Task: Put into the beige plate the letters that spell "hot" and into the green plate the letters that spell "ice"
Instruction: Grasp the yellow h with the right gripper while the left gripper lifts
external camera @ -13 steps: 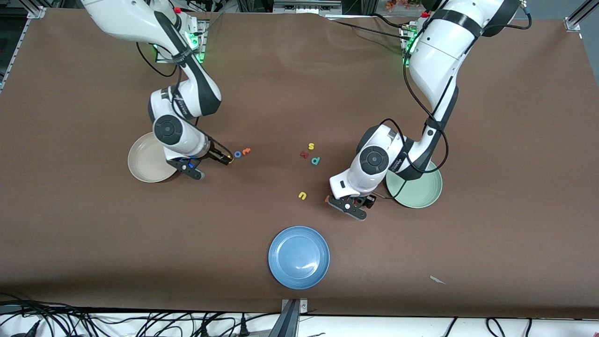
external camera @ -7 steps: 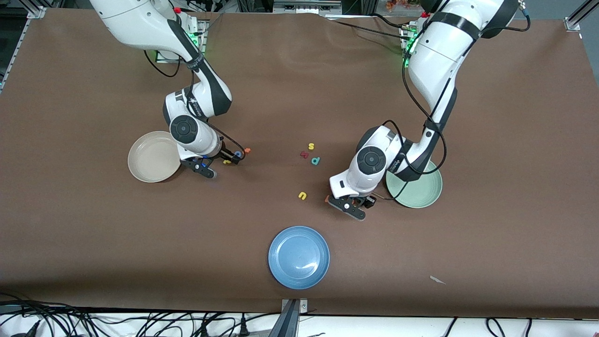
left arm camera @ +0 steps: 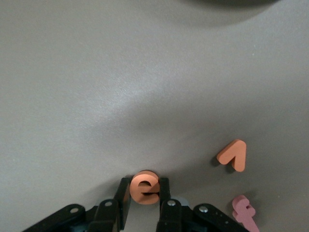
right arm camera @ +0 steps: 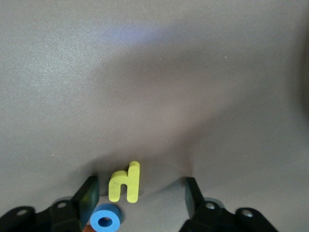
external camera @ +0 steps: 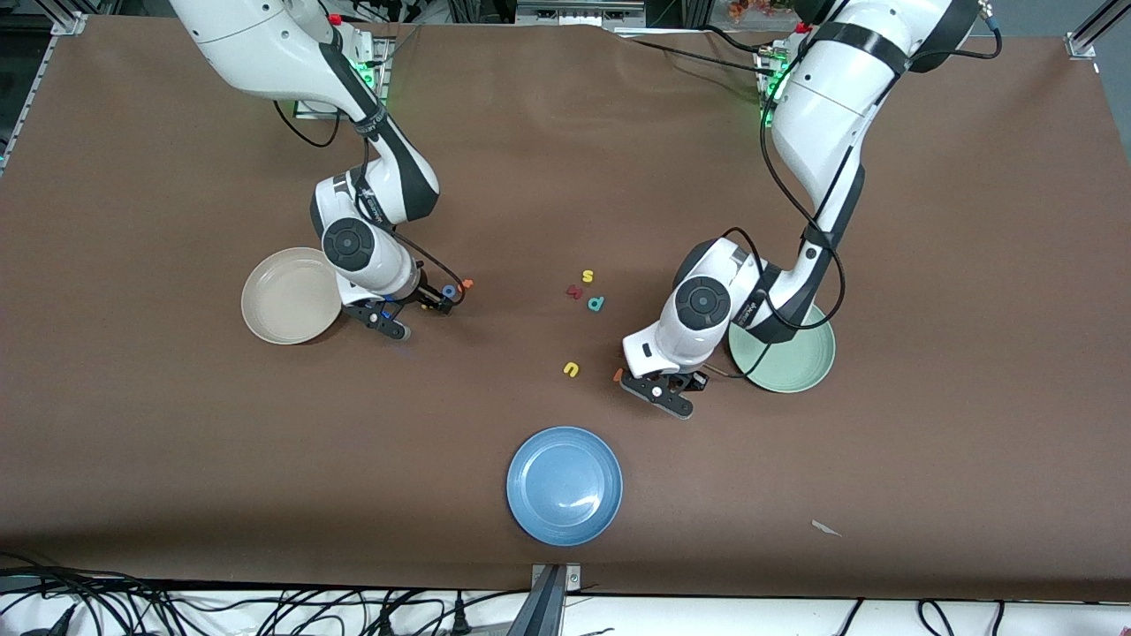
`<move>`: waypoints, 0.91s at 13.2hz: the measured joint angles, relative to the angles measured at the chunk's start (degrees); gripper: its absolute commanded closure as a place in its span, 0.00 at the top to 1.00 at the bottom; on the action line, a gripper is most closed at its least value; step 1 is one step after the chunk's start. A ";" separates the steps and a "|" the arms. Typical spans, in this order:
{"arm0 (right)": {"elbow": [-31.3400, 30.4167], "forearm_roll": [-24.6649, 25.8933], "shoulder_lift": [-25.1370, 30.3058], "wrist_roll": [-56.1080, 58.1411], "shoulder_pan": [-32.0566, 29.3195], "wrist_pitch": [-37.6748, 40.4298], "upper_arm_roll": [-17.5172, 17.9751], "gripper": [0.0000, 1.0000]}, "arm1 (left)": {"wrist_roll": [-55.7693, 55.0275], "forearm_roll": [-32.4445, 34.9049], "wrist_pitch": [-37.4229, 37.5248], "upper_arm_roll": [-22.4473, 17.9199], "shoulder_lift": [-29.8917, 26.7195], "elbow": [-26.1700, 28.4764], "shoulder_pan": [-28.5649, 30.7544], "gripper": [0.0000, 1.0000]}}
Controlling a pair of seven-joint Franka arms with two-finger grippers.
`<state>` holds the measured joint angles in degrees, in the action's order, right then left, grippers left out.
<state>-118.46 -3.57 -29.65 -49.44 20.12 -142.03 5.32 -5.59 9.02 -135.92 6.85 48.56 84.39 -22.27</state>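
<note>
My left gripper [left arm camera: 145, 189] is shut on the orange e [left arm camera: 145, 187], low on the table beside the green plate [external camera: 795, 358]; the e [external camera: 618, 375] is hidden under the hand in the front view. My right gripper [right arm camera: 140, 195] is open, and its fingers [right arm camera: 87, 195] straddle the yellow h [right arm camera: 125, 182] without touching it. The blue o [right arm camera: 106, 221] lies next to one finger. In the front view the right gripper [external camera: 435, 303] is beside the beige plate [external camera: 287, 296], with the o [external camera: 449, 291] and the orange t [external camera: 467, 283] just past it. A dark red letter [external camera: 574, 291] and a teal letter [external camera: 596, 304] lie mid-table.
An orange v [left arm camera: 233, 154] and a pink f [left arm camera: 244, 211] lie close to the left gripper. A yellow s [external camera: 588, 276] sits by the dark red letter, and a yellow u [external camera: 572, 369] lies nearer the camera. A blue plate [external camera: 564, 485] stands near the front edge.
The right hand slid off the beige plate's rim toward the blue o and settled around the h. The left gripper stayed in place and its fingers closed on the e.
</note>
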 measured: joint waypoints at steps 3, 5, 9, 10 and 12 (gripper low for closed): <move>0.09 0.00 0.02 0.01 0.01 -0.51 0.08 0.50 | -0.15 0.00 0.03 -0.11 -0.08 -0.63 0.04 0.09; 0.15 0.00 0.08 0.01 0.02 -0.52 0.10 0.45 | -0.28 0.00 0.70 -0.12 -0.56 -0.86 0.16 0.08; 0.24 0.00 0.32 0.01 0.03 -0.52 0.15 0.18 | -0.64 0.00 5.92 -0.16 -2.35 -0.96 0.59 0.06; 0.26 0.00 0.32 0.01 0.04 -0.54 0.16 0.16 | -0.93 0.00 7.82 -0.16 -2.94 -0.97 0.69 0.06; 0.32 0.00 0.33 0.01 0.05 -0.50 0.18 0.16 | -1.90 0.00 10.24 -0.20 -4.08 -0.66 0.91 0.06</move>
<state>-118.14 -3.57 -29.31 -49.44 20.16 -142.53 5.50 -7.50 9.02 -125.67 6.65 44.48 83.73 -21.36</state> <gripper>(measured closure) 0.740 0.722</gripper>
